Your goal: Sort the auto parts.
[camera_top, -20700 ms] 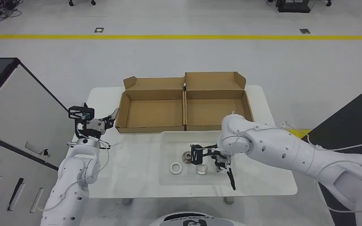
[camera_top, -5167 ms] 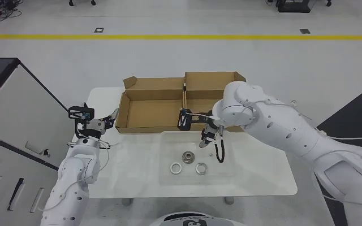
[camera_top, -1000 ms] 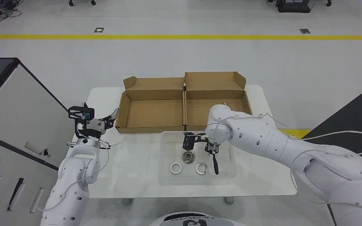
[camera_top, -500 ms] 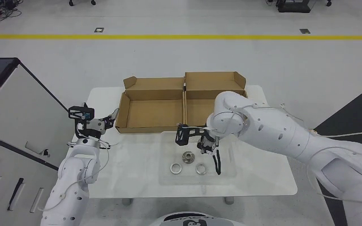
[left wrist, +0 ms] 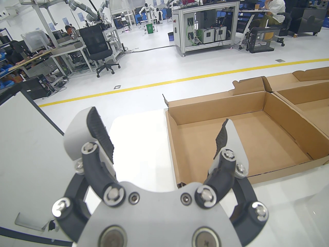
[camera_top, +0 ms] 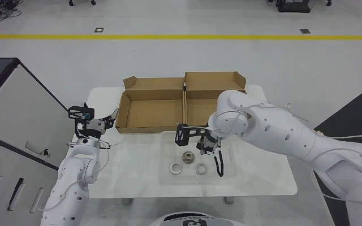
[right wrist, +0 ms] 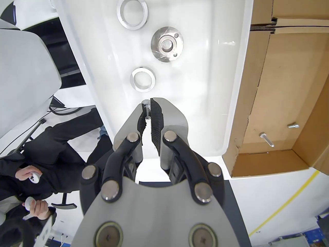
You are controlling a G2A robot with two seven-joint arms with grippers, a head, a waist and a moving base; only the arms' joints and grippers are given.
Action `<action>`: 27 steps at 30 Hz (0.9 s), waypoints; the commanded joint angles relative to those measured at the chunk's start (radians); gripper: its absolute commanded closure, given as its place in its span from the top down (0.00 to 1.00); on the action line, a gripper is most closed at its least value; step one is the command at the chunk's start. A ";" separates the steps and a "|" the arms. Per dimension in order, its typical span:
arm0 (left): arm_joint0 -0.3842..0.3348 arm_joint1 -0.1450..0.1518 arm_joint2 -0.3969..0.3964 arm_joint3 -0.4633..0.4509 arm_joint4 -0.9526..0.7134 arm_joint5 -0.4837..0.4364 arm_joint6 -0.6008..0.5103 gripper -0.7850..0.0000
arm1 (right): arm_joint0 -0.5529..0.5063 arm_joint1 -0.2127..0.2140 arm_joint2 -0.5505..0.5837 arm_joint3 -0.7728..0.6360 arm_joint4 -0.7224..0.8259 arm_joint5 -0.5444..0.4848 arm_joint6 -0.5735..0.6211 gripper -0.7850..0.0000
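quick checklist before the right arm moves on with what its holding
1. Grip on the bolt by the right gripper: ok, pinched at the fingertips.
2. Height of the bolt above the tray: ok, well clear.
3. The right box is open, with two bolts inside: ok.
4. The rings and disc lie apart from the gripper: ok.
5. The left gripper is open beside the left box, out of the way: ok.
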 commanded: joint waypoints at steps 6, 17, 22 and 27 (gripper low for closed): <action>0.000 0.000 0.000 0.000 0.000 0.000 0.000 1.00 | -0.064 0.071 0.219 0.103 0.244 -0.047 -0.136 0.00; 0.000 0.000 0.000 0.000 0.000 0.000 0.000 1.00 | -0.268 0.176 0.523 0.164 0.686 -0.246 -0.214 0.00; 0.000 0.000 0.000 0.000 0.000 0.000 0.000 1.00 | -0.300 0.188 0.563 0.125 0.840 -0.285 -0.252 0.00; 0.000 0.000 0.000 0.000 0.000 0.000 0.000 1.00 | -0.293 0.188 0.574 0.073 0.998 -0.313 -0.280 0.00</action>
